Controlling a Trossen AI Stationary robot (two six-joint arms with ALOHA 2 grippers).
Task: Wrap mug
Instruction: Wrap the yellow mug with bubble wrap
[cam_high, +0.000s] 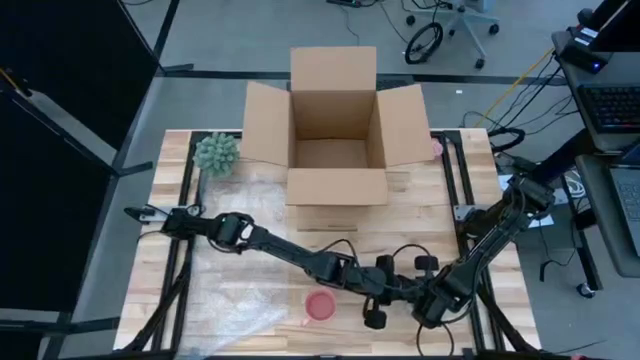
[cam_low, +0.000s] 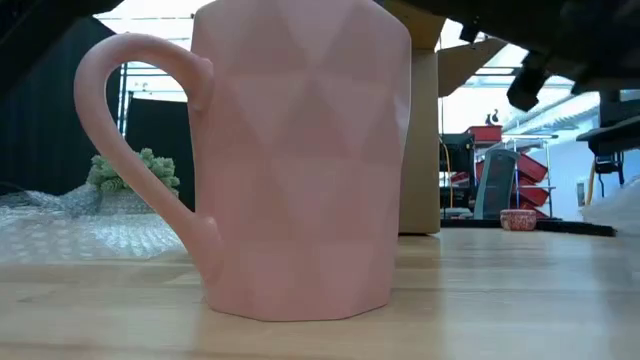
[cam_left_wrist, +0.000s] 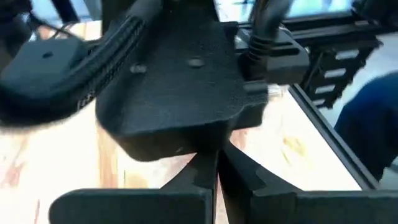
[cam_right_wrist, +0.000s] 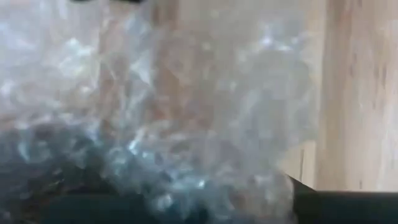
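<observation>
The left gripper is pressed together empty, the right gripper pinches bubble wrap, which could slip before reaching the mug.

- A pink mug stands upright on the wooden table near its front edge, mouth up, roughly midway across.
- In the low view the mug fills the frame: matte pale pink, walls faceted in triangles, with 1 looped handle on its side.
- A sheet of clear bubble wrap lies flat on the table just beside the mug, spreading over the front left part of the tabletop.
- In the right wrist view the bubble wrap shows crumpled and glossy over the wood.
</observation>
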